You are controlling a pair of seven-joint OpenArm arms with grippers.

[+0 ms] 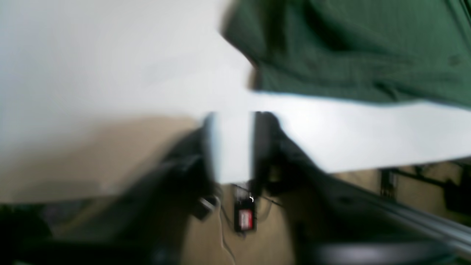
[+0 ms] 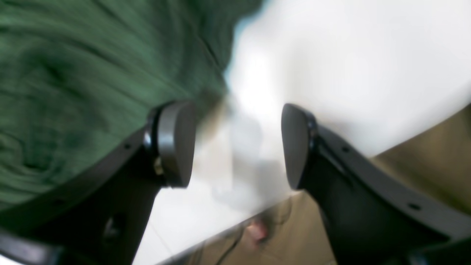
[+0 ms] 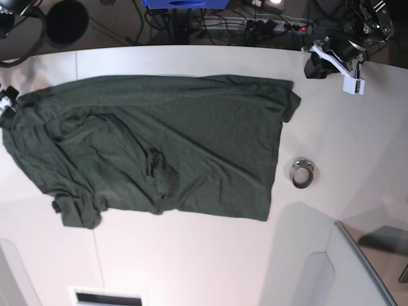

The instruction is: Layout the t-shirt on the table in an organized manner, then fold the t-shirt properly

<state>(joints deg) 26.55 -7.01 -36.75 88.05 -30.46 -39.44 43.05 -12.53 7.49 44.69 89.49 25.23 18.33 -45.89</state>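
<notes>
The dark green t-shirt (image 3: 159, 140) lies spread across the white table (image 3: 191, 255), rumpled at its left part, with a sleeve bunched at the lower left. My right gripper (image 2: 237, 143) is open at the shirt's left edge; its left pad (image 2: 176, 143) is by the cloth (image 2: 73, 92) and nothing sits between the pads. In the base view only a bit of it (image 3: 6, 99) shows at the far left. My left gripper (image 1: 232, 121) hangs over bare table near the shirt's corner (image 1: 349, 48), with a narrow empty gap between its blurred fingers. It is at the table's far right corner (image 3: 349, 80).
A small metal ring (image 3: 302, 173) lies on the table just right of the shirt. A grey shadow falls on the table at the lower right. Cables and a power strip (image 3: 268, 25) lie on the floor beyond the table's far edge.
</notes>
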